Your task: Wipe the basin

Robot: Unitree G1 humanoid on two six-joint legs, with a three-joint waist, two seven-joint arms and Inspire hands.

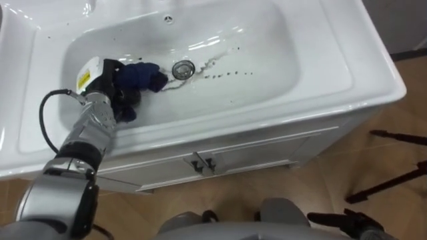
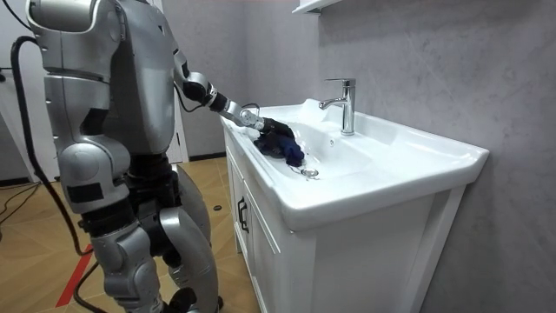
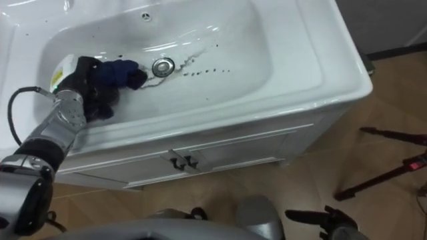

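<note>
We judged the wipe should carry the blue cloth [image 1: 141, 75] from 9 o'clock of the drain [image 1: 183, 68] across to the dark specks [image 1: 227, 73] at its 3 o'clock. That meant pressing flat on the wet floor of the basin [image 1: 287, 53] without snagging the drain. Our left hand [image 1: 113, 90] lay low in the bowl, fingers curled round the cloth, forearm reaching in from 7 o'clock over the front rim.
</note>
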